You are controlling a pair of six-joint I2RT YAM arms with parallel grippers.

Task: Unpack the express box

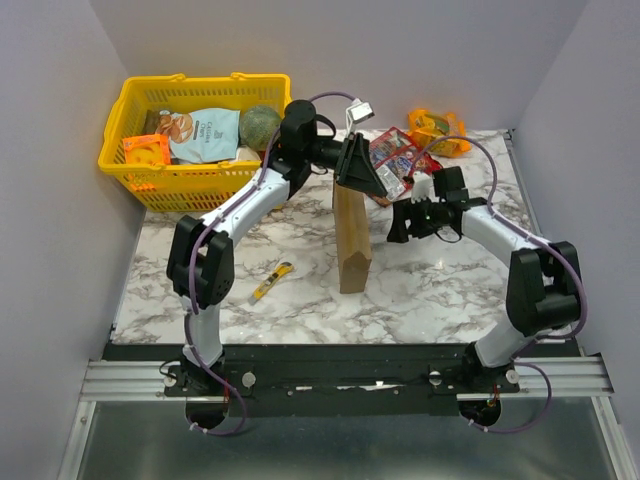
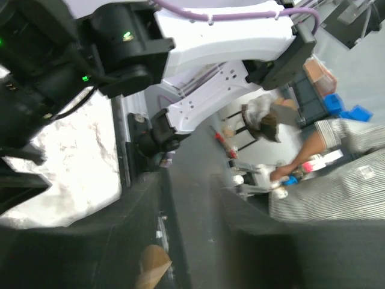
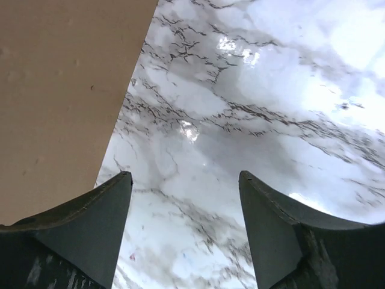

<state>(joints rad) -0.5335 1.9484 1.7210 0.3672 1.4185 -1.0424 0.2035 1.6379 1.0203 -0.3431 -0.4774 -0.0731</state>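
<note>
Express box (image 1: 352, 243) stands up on one narrow edge at mid-table, lid shut, long face running near to far. Left gripper (image 1: 361, 176) sits over its far upper end. The left wrist view shows only a sliver of brown cardboard between the dark fingers (image 2: 108, 253), which are half open and opening; too dim and blurred to tell if they touch it. Right gripper (image 1: 400, 222) hangs low just right of the box. In the right wrist view its fingers (image 3: 99, 223) are spread wide with nothing between them but marble, and the box's flat side fills the left of that view, close beside the left finger; cannot tell if it touches. Marble table (image 1: 450, 285) otherwise carries a yellow utility knife (image 1: 271, 282) near-left of the box, well apart from it. Yellow basket (image 1: 190, 183) sits at the far-left corner, holding snack bags and a round green item (image 1: 260, 124). Red packets (image 1: 395, 153) lie just beyond the box, partly under the left gripper. Orange packets (image 1: 436, 130) lie against the far edge, to the right.
</note>
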